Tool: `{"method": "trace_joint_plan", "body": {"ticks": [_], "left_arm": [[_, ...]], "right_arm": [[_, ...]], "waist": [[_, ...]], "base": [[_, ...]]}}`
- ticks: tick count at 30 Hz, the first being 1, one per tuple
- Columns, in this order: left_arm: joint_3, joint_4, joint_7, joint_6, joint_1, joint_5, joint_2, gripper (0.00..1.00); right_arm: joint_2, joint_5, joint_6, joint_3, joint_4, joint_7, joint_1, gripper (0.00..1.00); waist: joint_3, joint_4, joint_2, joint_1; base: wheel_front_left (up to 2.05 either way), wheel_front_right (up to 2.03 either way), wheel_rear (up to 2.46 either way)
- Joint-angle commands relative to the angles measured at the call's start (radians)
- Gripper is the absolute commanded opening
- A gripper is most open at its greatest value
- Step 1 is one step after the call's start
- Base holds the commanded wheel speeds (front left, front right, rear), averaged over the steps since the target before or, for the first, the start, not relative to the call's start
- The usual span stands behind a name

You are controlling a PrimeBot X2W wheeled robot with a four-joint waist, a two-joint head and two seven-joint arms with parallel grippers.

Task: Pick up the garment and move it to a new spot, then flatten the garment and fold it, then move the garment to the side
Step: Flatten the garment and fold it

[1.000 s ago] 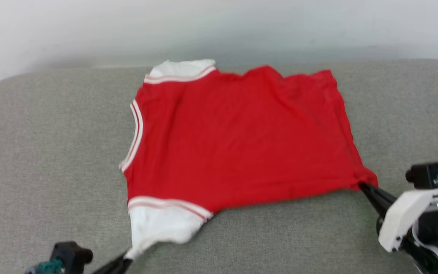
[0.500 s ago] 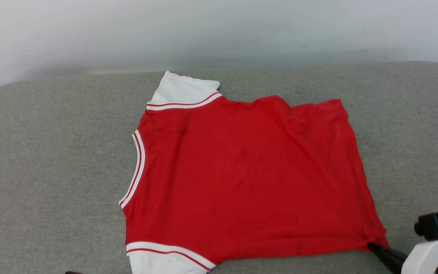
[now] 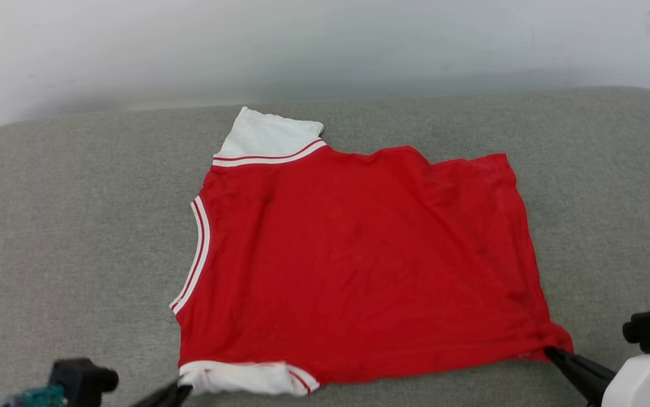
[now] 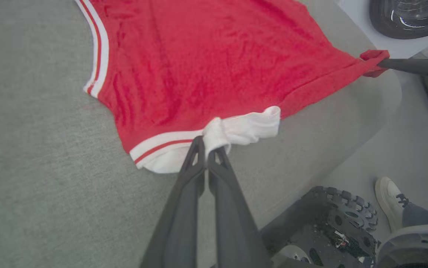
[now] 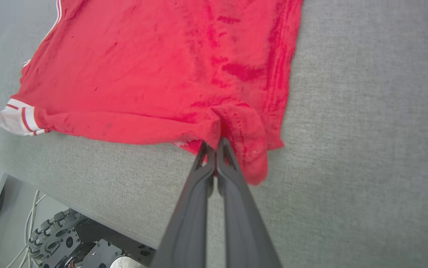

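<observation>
Garment (image 3: 359,265) spread plain-red face up mid grey padded counter (image 3: 65,226). Left end effector (image 4: 208,147) clenched on near white sleeve (image 4: 243,128), right end effector (image 5: 214,145) clenched on near hem corner; likely tensioning the front edge to pull wrinkles flat before folding.

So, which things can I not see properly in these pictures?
- Underside of the garment: pressed against the grey padded surface, head view.
- Left gripper: its body is cut off by the bottom edge, head view.
- Right gripper: its pad faces are covered by the bunched red corner, right wrist view.
- Person's shoe: the leg above is cut off by the right edge, left wrist view.
</observation>
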Motion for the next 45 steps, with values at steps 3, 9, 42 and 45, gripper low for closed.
{"method": "trace_joint_plan", "body": {"ticks": [3, 9, 42, 45], "left_arm": [[0.035, -0.003, -0.038, 0.005, -0.045, 0.018, 0.000, 0.00], [0.061, 0.014, -0.047, 0.001, -0.138, 0.087, 0.005, 0.00], [-0.060, 0.481, 0.018, -0.103, -0.582, 0.284, -0.225, 1.00], [-0.081, 0.506, -0.003, -0.066, -0.588, 0.352, -0.220, 1.00]], "right_arm": [[-0.004, -0.013, -0.001, -0.003, -0.014, -0.013, -0.034, 0.00], [-0.029, -0.070, -0.001, 0.030, -0.015, -0.022, -0.104, 0.00], [0.047, -0.263, -0.001, 0.057, 0.198, 0.059, -0.380, 1.00], [0.055, -0.287, -0.001, 0.056, 0.188, 0.068, -0.377, 1.00]], "waist": [[0.017, -0.003, -0.0001, 0.0000], [0.075, -0.004, -0.0001, 0.0000], [0.212, 0.027, -0.0001, 0.0000], [0.190, 0.021, -0.0001, 0.0000]], "base": [[0.00, 0.00, 0.00], [0.00, 0.00, 0.00], [0.00, 0.00, 0.00], [0.00, 0.00, 0.00]]}}
